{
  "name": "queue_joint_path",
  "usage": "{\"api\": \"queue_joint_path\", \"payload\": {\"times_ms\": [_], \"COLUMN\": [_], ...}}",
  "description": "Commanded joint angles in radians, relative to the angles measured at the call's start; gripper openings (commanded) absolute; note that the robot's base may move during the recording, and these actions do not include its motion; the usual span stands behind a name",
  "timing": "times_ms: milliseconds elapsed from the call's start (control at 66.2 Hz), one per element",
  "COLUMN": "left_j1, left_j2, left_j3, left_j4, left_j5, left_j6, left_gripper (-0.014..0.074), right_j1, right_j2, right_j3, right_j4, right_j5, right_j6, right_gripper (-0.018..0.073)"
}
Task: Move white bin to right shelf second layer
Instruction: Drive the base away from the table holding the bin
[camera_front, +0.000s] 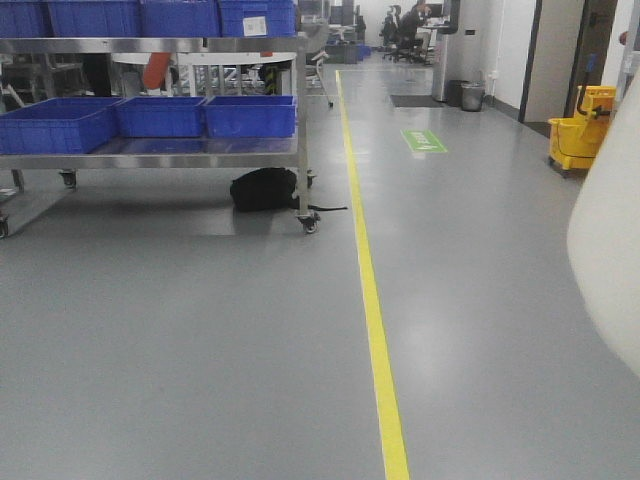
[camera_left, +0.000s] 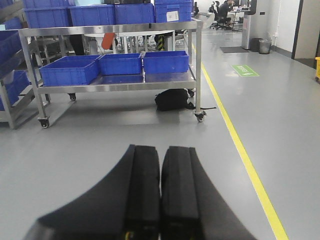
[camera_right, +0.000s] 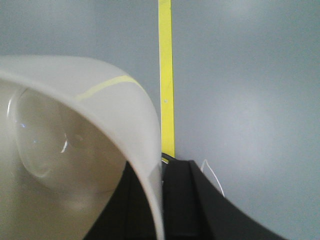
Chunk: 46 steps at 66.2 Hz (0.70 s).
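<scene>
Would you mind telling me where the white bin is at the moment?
The white bin is clamped by its wall in the right gripper, above the grey floor beside the yellow line; in the front view it fills the right edge.

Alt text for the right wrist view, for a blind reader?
The right gripper is shut on the wall of the white bin, whose glossy inside fills the left half. Behind lies grey floor with a yellow line.
</scene>
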Motion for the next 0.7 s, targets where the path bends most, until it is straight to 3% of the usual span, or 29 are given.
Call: {"api": "queue_joint_path", "payload": {"times_ms": [0, 680], "left_j1": [-0.003, -0.003], "left_j2": [-0.017, -0.017], "left_j3": [0.037, 0.037], "left_j4": [-0.006, -0.006], "left_j5": [-0.087, -0.087], "left_j6": [-0.003, -0.003], "left_gripper": [0.0085, 0.0085], "right_j1": [-0.005, -0.005], "right_j2": [-0.005, -0.013], "right_j3": [-0.027, -0.027], "right_j4": [-0.006, -0.006], "right_j5": [-0.051, -0.052], "right_j6": [-0.008, -0.008], "right_gripper": [0.0069, 0.0069]}}
